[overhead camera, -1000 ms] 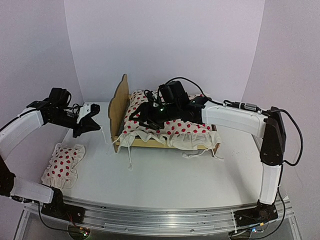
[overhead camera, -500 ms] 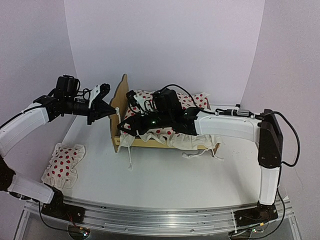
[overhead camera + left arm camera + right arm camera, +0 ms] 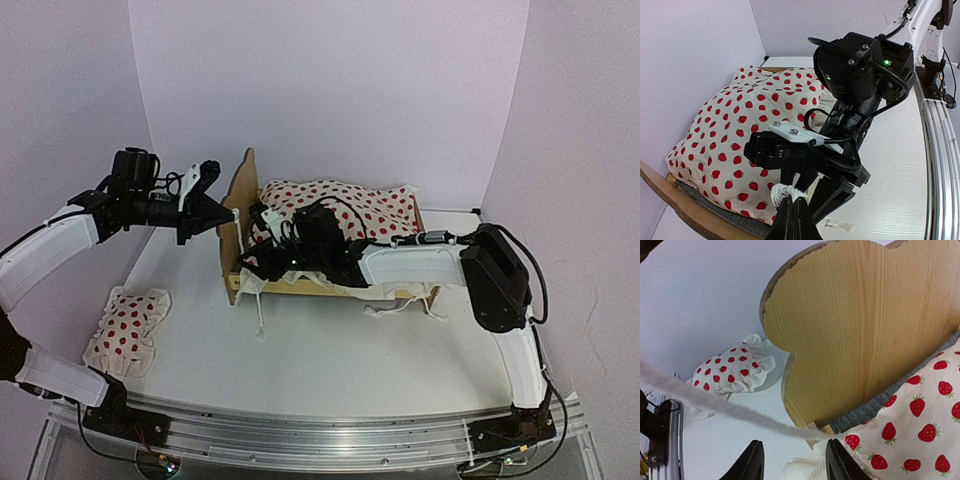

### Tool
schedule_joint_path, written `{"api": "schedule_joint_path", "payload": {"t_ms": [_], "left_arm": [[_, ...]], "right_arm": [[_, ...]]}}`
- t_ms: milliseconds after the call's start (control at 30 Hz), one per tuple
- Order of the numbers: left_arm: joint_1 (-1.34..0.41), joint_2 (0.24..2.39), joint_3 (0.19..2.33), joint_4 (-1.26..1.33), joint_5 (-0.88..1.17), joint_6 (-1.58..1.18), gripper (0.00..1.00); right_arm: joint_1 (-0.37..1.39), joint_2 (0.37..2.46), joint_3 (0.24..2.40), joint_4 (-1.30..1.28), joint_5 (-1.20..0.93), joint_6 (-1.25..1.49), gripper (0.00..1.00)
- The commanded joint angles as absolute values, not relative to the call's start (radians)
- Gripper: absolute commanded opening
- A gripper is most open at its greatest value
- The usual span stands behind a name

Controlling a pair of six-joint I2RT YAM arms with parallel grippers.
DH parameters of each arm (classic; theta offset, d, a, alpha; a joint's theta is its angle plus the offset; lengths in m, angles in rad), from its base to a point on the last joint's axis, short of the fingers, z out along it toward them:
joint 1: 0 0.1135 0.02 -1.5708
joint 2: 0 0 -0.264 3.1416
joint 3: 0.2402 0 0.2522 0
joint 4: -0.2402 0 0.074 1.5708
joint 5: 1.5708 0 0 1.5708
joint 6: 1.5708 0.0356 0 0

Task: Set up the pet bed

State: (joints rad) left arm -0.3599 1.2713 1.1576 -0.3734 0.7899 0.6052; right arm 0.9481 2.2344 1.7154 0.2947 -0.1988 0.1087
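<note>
The pet bed stands at the back middle of the table, its scalloped plywood headboard on the left. A strawberry-print ruffled cloth covers its grey mattress pad. My left gripper hovers just left of the headboard, shut on the knotted end of the cloth's white string. The string runs taut across the right wrist view to the cloth's corner. My right gripper is low at the bed's near headboard corner, open, with nothing between its fingers.
A small strawberry-print pillow lies on the table at the front left. Loose cloth ties trail on the table in front of the bed. White walls close in behind and on both sides.
My left gripper rose and swung right to the headboard, pulling the string with it. My right arm dropped and reached left to the bed's near headboard corner, its jaws narrowing somewhat.
</note>
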Motion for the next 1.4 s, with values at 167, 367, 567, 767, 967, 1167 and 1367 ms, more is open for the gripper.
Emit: {"api": "schedule_joint_path", "payload": {"t_ms": [167,367,567,767,967,1167,1367], "left_arm": [[-0.359,1.279,1.195,-0.312,0.779,0.562,0.0],[-0.357,1.28,1.176,-0.314,0.737,0.542,0.0],[-0.368,1.37,1.139,-0.496,0.682,0.702,0.09],[-0.37,1.392,1.181,-0.565,0.677,0.787,0.54],[-0.37,1.429,1.222,-0.55,0.718,0.583,0.49],[-0.418,1.502,1.207,-0.523,0.614,0.257,0.5],[-0.433,1.521,1.194,-0.422,0.505,0.076,0.53]], "right_arm": [[0.937,2.31,1.841,0.437,-0.118,0.193,0.26],[0.907,2.275,1.787,0.447,-0.038,0.192,0.0],[0.866,2.157,1.659,0.416,0.035,0.075,0.0],[0.866,2.127,1.685,0.267,-0.032,-0.118,0.0],[0.862,2.07,1.638,0.264,-0.148,-0.119,0.0],[0.866,2.027,1.577,0.287,-0.185,-0.03,0.0],[0.894,1.947,1.505,0.295,-0.247,-0.015,0.0]]}}
